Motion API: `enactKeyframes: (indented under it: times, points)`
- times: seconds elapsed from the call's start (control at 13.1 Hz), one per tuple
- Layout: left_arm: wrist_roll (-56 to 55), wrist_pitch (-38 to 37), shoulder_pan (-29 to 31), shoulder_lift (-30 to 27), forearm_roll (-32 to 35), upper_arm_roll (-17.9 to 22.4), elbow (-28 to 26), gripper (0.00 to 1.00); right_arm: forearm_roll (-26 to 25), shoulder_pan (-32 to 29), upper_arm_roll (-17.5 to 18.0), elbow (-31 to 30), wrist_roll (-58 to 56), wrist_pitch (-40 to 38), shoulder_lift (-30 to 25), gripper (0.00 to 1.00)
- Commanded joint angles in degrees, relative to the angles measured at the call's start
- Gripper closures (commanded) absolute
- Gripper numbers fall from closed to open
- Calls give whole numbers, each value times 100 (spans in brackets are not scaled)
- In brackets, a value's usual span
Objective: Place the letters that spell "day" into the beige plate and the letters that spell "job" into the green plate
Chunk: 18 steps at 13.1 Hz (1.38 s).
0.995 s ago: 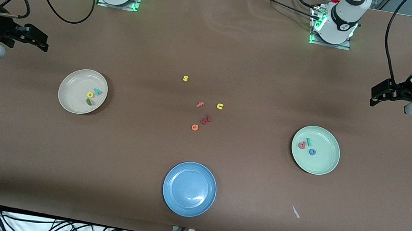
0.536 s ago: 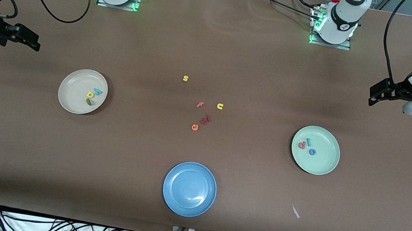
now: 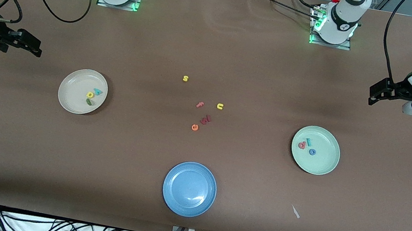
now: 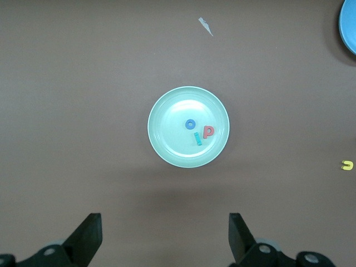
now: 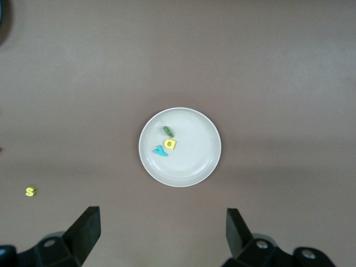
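Yellow, teal, green letters (image 3: 92,96) in beige plate (image 3: 70,100); blue, teal, pink, seemingly flat, letters (image 3: 308,145) in green plate (image 3: 322,165).

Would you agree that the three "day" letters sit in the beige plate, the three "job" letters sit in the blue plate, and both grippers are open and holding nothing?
Not quite: the "job" letters lie in the green plate, as the front view and left wrist view show. The blue plate holds nothing. The rest stands: the "day" letters are in the beige plate, and the left gripper and right gripper are open and empty.
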Motion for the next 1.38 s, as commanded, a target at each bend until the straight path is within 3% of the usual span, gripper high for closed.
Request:
enactKeyframes:
  times: [0.0, 1.3]
  points:
    - [-14, -151, 8, 55, -87, -11, 167, 0, -266, -27, 94, -103, -61, 140, -100, 0]
    - [-5, -160, 17, 55, -96, -3, 167, 0, -206, 35, 32, -94, -17, -70, -38, 0]
